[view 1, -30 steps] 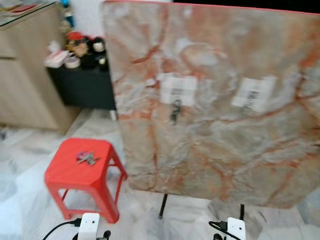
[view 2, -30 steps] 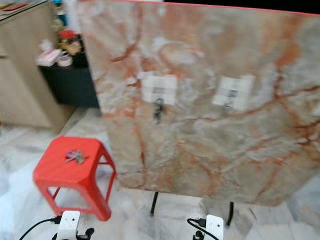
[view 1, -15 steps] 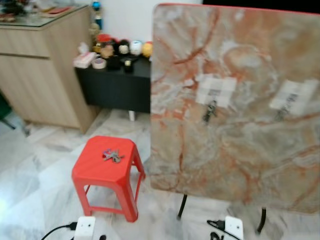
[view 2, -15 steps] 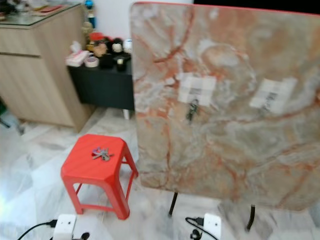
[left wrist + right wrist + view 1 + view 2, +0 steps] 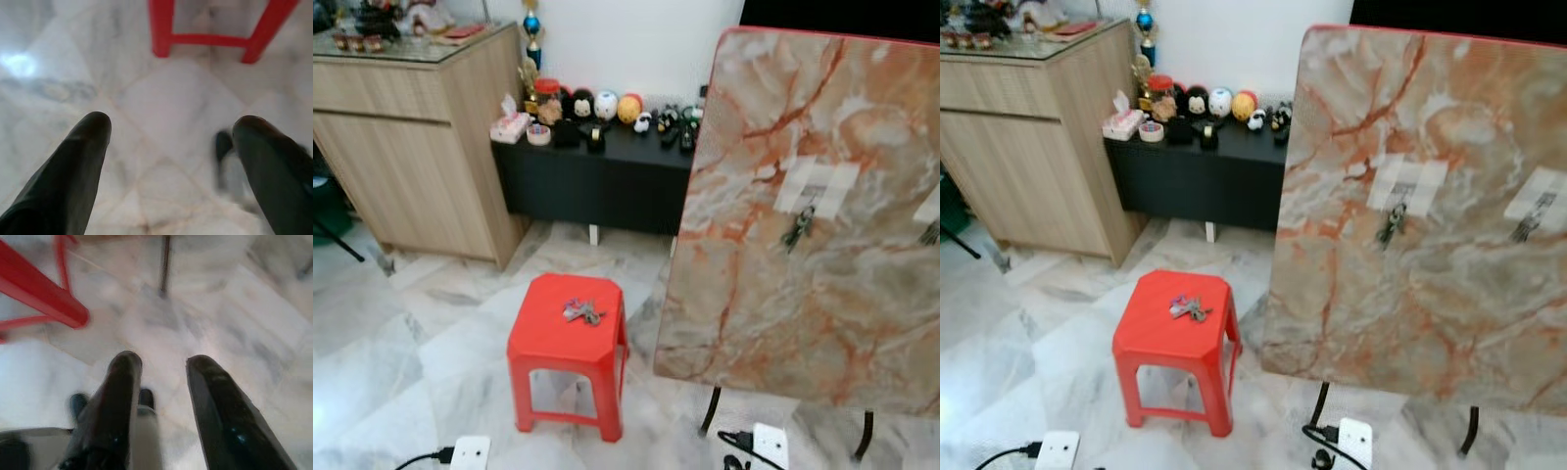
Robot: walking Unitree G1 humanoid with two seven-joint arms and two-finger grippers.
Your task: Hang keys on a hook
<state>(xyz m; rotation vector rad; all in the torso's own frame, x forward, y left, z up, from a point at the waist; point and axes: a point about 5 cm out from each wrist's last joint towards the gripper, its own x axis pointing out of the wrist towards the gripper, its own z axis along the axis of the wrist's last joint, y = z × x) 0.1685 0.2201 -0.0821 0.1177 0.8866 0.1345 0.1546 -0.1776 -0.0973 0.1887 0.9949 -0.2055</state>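
Marble floor point(image 5: 391, 372) fills the near part of the scene, white with grey veins. Both arms hang low over it. The left gripper point(image 5: 168, 128) points down at the floor, its jaws spread wide apart and grasping nothing. The right gripper point(image 5: 164, 363) also points at the floor, its jaws parted with a narrower gap and empty too.

A little farther, on the left of centre, stands a red plastic stool point(image 5: 568, 345). The bunch of keys point(image 5: 581, 312) lies flat on the seat of the stool, near its middle.

To the right of the stool a marble-patterned board point(image 5: 813, 255) stands upright on thin black legs (its top edge is red). Two white patches are stuck on its face. On the left patch is a hook point(image 5: 808, 201) and a dark set of keys point(image 5: 796, 231) already hangs from it. The second hook point(image 5: 1531, 213) is on the right patch, near the right edge; something small and dark hangs there, but I cannot tell what it is.

Far behind, a low black cabinet point(image 5: 597, 181) stands against the white wall and carries small toys and figures. At the far left is a wooden cabinet point(image 5: 406, 147) with a glass top.
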